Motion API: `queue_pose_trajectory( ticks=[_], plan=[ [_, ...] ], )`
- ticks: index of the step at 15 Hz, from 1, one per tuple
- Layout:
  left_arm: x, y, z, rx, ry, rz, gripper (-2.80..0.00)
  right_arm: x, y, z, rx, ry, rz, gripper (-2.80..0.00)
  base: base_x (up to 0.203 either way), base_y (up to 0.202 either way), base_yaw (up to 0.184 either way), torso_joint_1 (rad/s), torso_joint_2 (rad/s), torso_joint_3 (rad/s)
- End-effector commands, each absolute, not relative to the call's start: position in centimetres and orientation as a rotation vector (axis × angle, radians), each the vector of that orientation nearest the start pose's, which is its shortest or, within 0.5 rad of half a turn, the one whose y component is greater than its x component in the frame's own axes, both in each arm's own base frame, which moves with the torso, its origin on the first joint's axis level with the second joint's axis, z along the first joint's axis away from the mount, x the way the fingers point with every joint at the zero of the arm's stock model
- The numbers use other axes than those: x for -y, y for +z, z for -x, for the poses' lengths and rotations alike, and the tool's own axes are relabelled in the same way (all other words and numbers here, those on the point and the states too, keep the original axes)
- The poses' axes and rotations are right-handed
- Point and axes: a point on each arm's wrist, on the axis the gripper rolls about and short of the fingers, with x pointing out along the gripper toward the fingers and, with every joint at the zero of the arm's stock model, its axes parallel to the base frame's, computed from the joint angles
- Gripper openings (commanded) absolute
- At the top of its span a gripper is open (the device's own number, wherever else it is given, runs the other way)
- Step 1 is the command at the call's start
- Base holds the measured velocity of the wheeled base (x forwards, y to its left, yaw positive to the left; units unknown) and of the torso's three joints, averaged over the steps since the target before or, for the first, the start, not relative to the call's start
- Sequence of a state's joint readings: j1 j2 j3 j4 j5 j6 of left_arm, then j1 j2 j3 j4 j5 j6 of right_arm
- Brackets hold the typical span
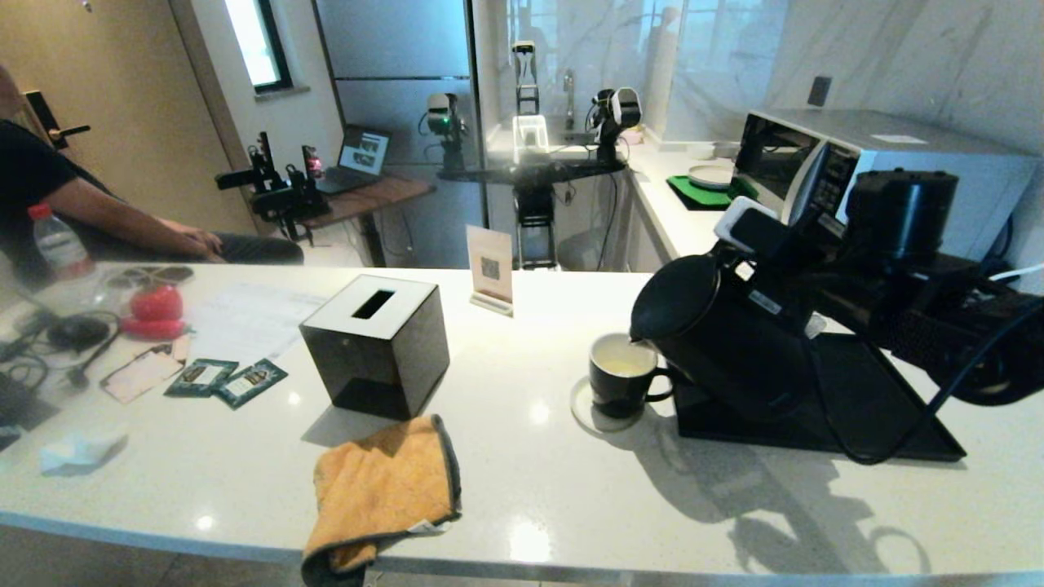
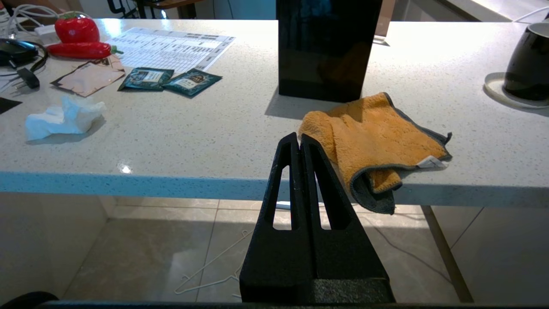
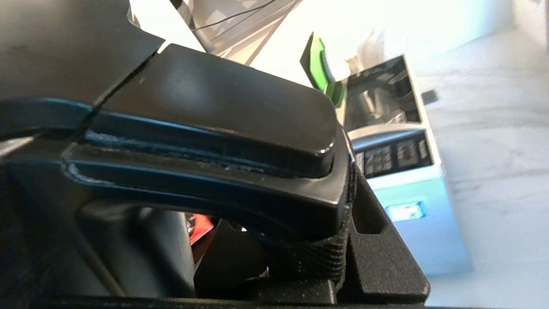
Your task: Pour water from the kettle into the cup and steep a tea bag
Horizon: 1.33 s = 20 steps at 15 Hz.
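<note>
The black kettle (image 1: 718, 334) is tipped toward my left, its spout right over the rim of the small black cup (image 1: 624, 379). The cup stands on a pale coaster, and its white inside shows pale liquid. My right gripper (image 1: 783, 253) is shut on the kettle's looped handle (image 3: 214, 141), with one ribbed finger (image 3: 386, 257) pressed against it. My left gripper (image 2: 298, 139) is shut and empty, parked low in front of the counter edge beside the orange cloth (image 2: 373, 137). The cup (image 2: 529, 64) also shows in the left wrist view. I cannot make out the tea bag.
A black tray (image 1: 881, 408) lies under the kettle. A black tissue box (image 1: 375, 346) stands mid-counter, and the orange cloth (image 1: 383, 489) hangs over the front edge. Two green packets (image 1: 224, 379), a crumpled tissue (image 1: 77, 452) and a microwave (image 1: 897, 163) are also here.
</note>
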<state>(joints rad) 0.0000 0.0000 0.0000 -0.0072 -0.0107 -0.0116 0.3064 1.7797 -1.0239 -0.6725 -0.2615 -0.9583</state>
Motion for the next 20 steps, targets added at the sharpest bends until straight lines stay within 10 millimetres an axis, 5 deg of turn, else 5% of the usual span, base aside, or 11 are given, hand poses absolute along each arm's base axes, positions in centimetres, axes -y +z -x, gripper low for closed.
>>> queue_pose_trajectory(
  ticks=[1, 9, 20],
  plan=[
    [0.0, 7.6, 2.3, 0.006, -0.011, 0.012, -2.8, -9.6, 22.0, -32.2, -0.057, 0.078, 0.952, -2.8, 0.0, 0.0, 0.0, 0.0, 0.0, 0.0],
    [0.0, 7.6, 2.3, 0.006, -0.011, 0.012, -2.8, -7.9, 22.7, -31.0, -0.047, 0.019, 0.777, -2.8, 0.0, 0.0, 0.0, 0.0, 0.0, 0.0],
    [0.0, 7.6, 2.3, 0.006, -0.011, 0.012, -2.8, 0.2, 23.3, -27.1, -0.127, -0.226, 0.47, -2.8, 0.0, 0.0, 0.0, 0.0, 0.0, 0.0]
  ],
)
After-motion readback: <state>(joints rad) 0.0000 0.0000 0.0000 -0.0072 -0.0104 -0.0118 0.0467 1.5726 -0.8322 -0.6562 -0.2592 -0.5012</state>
